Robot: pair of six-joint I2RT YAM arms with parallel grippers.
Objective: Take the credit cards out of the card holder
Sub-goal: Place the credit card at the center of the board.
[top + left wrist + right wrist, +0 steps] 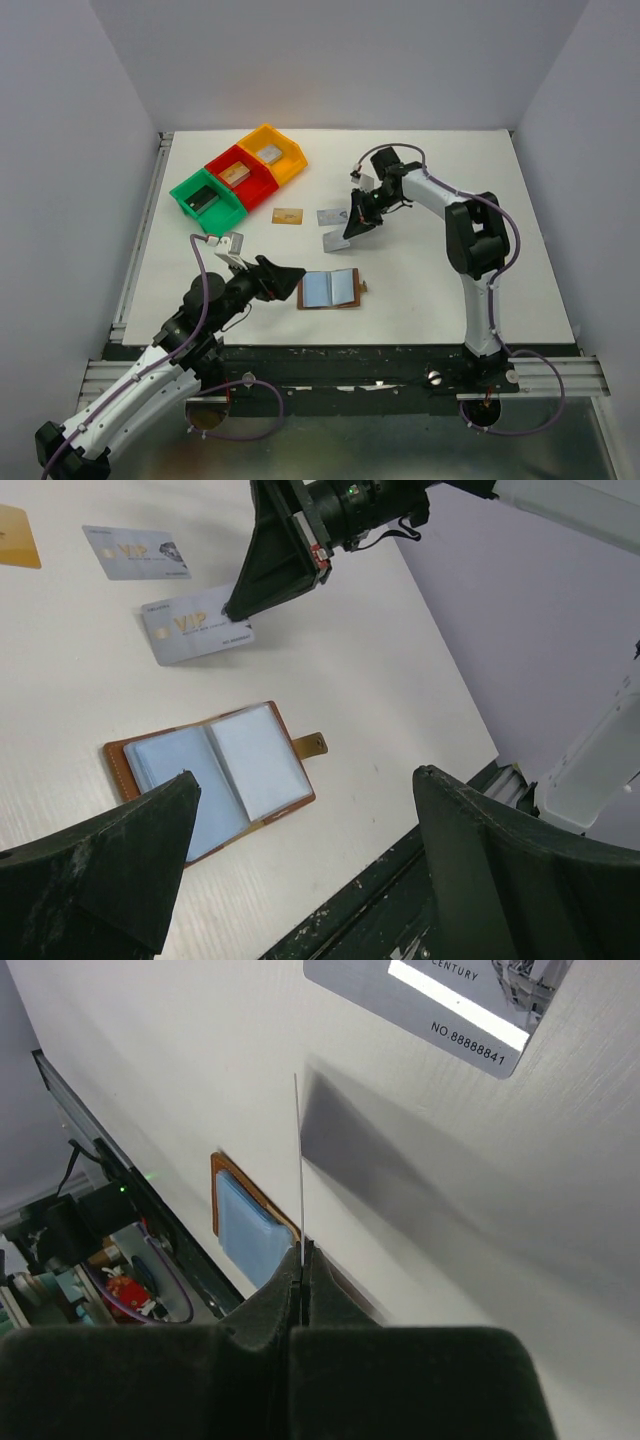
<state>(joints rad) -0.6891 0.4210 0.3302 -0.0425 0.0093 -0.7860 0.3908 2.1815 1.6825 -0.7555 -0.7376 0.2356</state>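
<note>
The card holder (pixel 330 290) lies open on the table (pixel 430 300), near its 6 o'clock edge. Both light-blue inner faces are up, and its brown snap tab (pixel 308 744) sticks out at 3 o'clock in the top view.

My left hand (pixel 290 275) hangs just beside the holder, at 9 o'clock from it. Its fingers (pixel 120 860) are spread wide apart with nothing between them. In the left wrist view the holder (pixel 215 775) shows through the gap.

My right hand (pixel 352 232) is at about 12 o'clock from the holder, near the middle of the table. Its fingers are pressed together on one edge of a silvery card (pixel 335 241). In the right wrist view that card (pixel 298 1160) is edge-on, a thin line rising from the closed tips and casting a shadow on the table. From the left wrist view its printed face (pixel 195 627) is tilted towards the camera. I cannot tell whether its lower edge touches the table.

A second silvery card (pixel 331 215) lies flat just past the held one, at 12 o'clock from it. A gold card (pixel 287 216) lies flat at 9 o'clock from that one.

Three bins sit side by side towards the table's 10 o'clock corner: green (pixel 207 200), red (pixel 240 178) and yellow (pixel 270 153), each with a block inside.
</note>
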